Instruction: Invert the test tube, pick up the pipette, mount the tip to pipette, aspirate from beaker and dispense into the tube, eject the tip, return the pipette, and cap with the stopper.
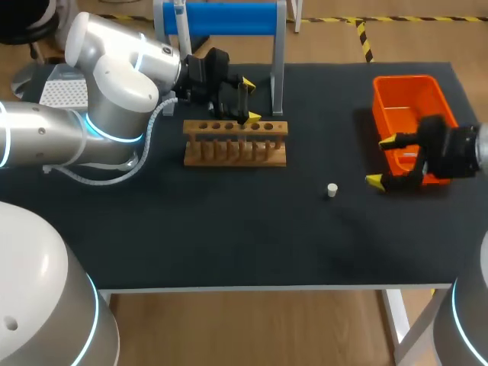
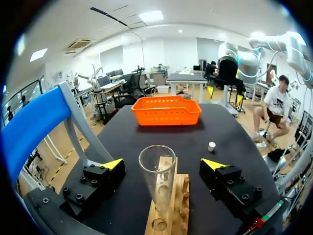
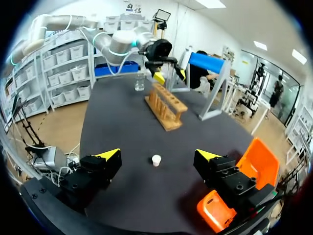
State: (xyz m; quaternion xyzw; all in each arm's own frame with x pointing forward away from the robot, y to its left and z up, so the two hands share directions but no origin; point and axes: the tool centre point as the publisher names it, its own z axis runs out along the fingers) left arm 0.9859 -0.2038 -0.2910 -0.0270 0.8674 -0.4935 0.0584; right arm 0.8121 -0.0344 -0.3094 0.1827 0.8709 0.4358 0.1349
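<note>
Over the wooden rack (image 1: 235,142) at my left, my left gripper (image 1: 250,99) hangs released, its fingers wide of the test tube (image 2: 157,178), which stands mouth-up in the rack. Further right the white stopper (image 1: 332,190) lies on the table (image 1: 229,229). My right gripper (image 1: 381,161) is spread too, holding nothing, beside the orange basket (image 1: 402,79).

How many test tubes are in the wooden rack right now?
1. The test tube stands upright in the wooden rack, between the open fingers of the left gripper, touching neither. No others show, and the whole rack is in view.
</note>
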